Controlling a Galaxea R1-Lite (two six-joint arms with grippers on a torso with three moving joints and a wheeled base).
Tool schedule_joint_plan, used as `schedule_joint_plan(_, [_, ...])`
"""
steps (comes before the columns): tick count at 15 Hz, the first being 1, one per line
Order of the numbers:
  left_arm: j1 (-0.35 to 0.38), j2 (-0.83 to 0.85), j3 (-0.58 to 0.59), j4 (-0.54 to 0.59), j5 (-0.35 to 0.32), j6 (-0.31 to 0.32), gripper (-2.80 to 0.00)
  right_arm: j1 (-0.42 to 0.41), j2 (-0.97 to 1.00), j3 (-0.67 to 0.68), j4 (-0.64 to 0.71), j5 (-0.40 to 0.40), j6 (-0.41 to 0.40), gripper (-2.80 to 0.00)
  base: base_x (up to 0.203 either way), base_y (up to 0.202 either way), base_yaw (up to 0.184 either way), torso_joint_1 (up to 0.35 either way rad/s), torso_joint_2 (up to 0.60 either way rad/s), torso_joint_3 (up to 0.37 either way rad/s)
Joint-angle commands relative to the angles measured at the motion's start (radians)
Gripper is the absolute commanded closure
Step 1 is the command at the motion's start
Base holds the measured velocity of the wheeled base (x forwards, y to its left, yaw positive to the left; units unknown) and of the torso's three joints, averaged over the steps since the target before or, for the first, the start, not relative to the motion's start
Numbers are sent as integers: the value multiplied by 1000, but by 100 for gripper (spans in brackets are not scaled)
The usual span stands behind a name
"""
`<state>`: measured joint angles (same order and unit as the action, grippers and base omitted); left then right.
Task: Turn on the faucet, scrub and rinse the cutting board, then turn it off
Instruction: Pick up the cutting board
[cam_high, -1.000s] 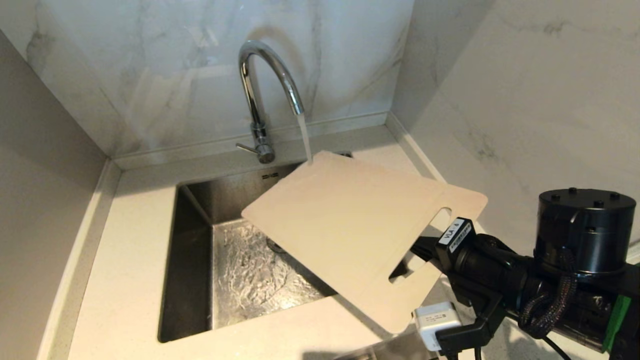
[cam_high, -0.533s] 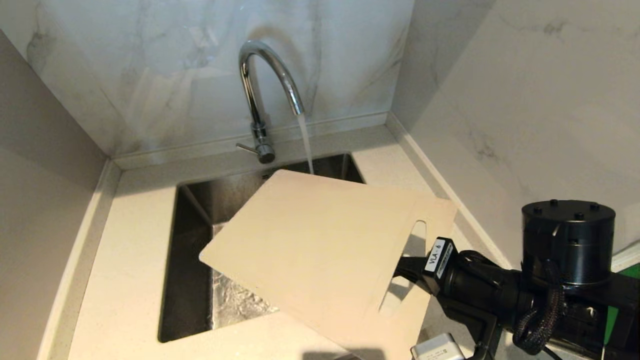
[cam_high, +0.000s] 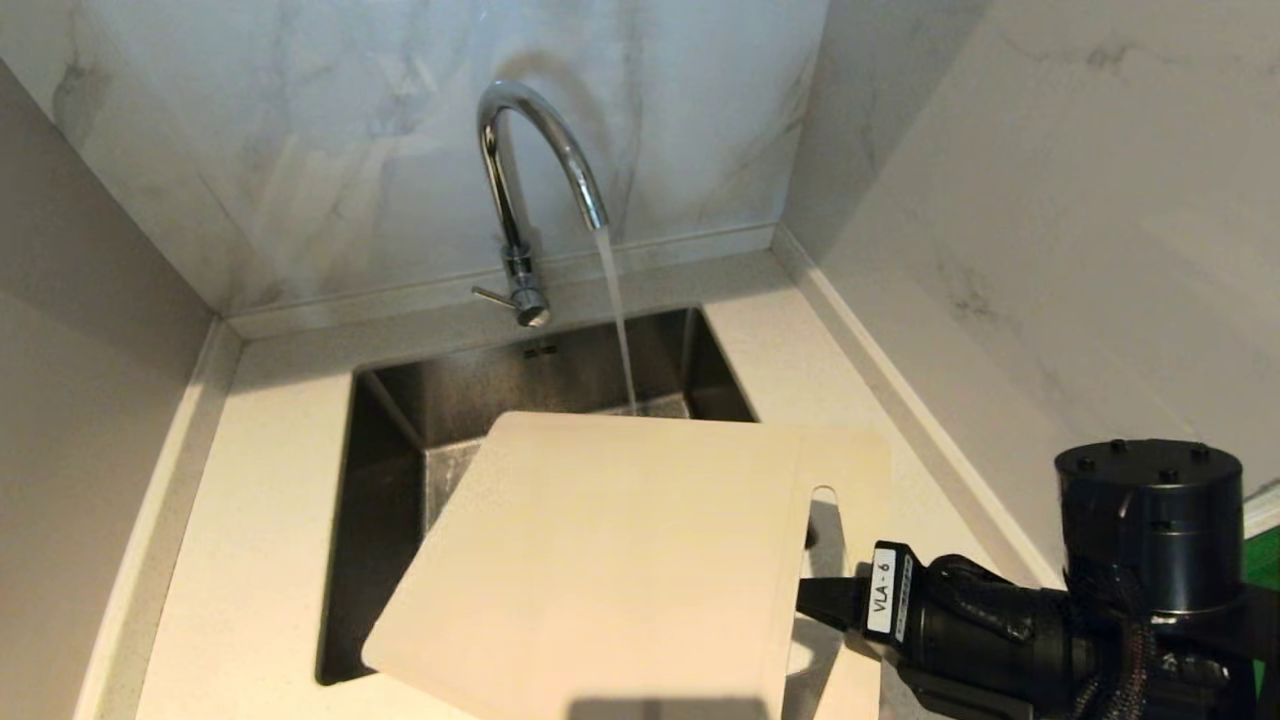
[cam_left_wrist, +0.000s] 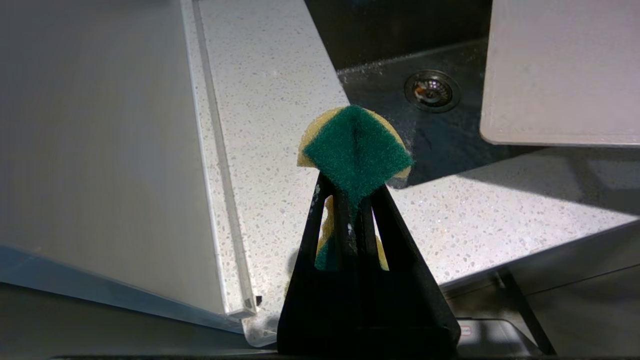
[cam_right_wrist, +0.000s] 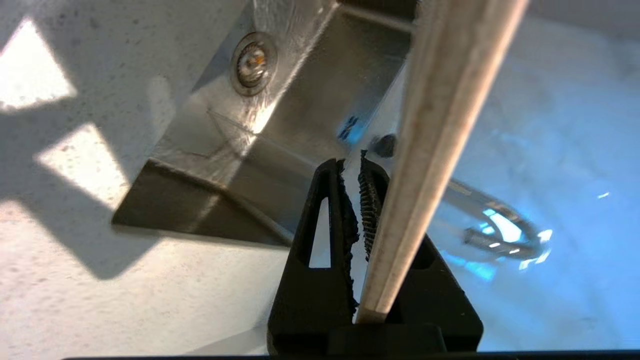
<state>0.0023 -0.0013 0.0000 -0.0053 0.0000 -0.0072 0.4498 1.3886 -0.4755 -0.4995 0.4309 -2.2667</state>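
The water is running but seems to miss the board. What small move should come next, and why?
Probably draw the cutting board further from the faucet, toward the sponge in the left gripper, to scrub it; the stream falls into the sink just past its far edge. The right gripper holds the board's handle end.

Faucet (cam_high: 530, 180): tall chrome gooseneck at 12 o'clock behind the basin; thin side lever at its base; running, the stream falling from the arched spout just past the board's far edge. Cutting board (cam_high: 610, 560): large, thin, beige-white, rounded corners; elongated handle cutout toward 3 o'clock; held tilted above the basin, at 6 o'clock from the spout.
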Motion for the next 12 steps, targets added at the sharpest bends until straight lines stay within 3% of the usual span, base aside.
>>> schedule_joint_plan(1, [1, 1, 0, -1, 0, 0, 0, 0, -33, 32, -2, 5, -19, 0, 0, 0, 0, 0, 0, 0])
schedule_joint_plan(12, [-1, 1, 0, -1, 0, 0, 0, 0, -66, 72, -1, 56, -16, 0, 0, 0, 0, 0, 0, 0])
